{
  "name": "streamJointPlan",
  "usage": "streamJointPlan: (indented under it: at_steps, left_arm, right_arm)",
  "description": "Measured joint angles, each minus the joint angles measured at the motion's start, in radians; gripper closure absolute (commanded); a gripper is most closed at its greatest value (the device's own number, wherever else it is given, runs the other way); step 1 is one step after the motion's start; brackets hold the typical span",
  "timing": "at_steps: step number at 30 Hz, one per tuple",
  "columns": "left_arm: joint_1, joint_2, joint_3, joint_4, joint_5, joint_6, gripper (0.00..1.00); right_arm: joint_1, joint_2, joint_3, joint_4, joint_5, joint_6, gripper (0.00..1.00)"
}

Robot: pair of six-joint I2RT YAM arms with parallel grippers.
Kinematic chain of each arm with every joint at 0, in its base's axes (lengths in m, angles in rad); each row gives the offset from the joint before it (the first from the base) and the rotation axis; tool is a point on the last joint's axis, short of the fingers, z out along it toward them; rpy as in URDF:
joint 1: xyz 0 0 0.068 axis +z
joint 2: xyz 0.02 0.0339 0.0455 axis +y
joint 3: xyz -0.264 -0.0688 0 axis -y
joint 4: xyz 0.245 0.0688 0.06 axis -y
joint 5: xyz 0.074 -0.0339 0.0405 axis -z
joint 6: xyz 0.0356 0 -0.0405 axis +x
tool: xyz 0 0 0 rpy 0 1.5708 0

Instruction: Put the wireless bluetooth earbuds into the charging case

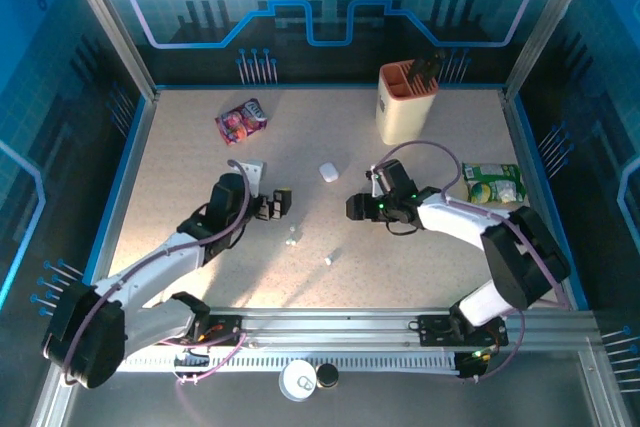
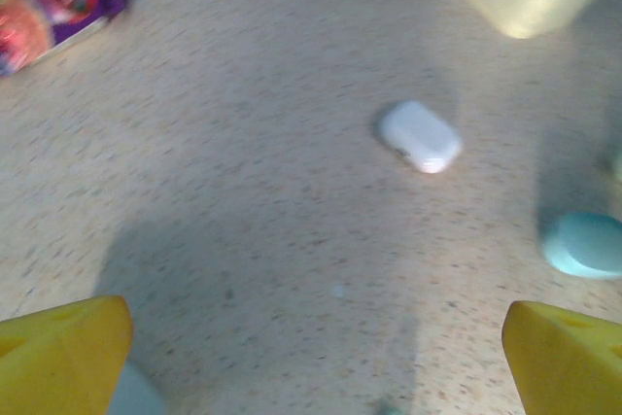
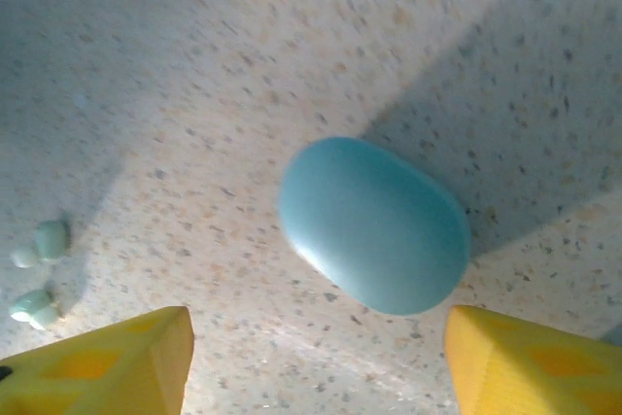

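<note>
barely starting: holding left jaws and right jaws wide, leaving earbuds (image 3: 51, 238) loose on the table (image 3: 194, 94) beside the closed blue case (image 3: 374, 225)

Smooth, faintly glossy plastic on the pale blue case (image 3: 374, 225) and the white case (image 2: 420, 136). Matt, finely speckled, stone-like top on the table (image 3: 194, 94). Shiny crinkled foil on the snack packet (image 1: 241, 121).

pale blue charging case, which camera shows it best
Right wrist: the pale blue charging case lies whole, large and sharp, closed, just ahead of the open right pincer. Left wrist catches a blurred part, cut off at the right edge.
</note>
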Motion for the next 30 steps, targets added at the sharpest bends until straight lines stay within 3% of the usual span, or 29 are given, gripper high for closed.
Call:
streamJointPlan:
  at_steps: [12,21,30]
  left_arm:
    - [0.108,0.172,0.087,-0.235,-0.129,-0.324,0.08]
    - [0.109,0.324,0.156,-0.298,-0.127,-0.413,0.19]
    - [0.109,0.372,0.166,-0.314,-0.128,-0.445,0.29]
  right_arm:
    - [0.073,-0.074,0.061,-0.058,0.090,-0.074,0.29]
    - [0.075,-0.074,0.061,-0.068,0.090,-0.082,0.29]
    - [0.075,-0.074,0.061,-0.068,0.090,-0.082,0.29]
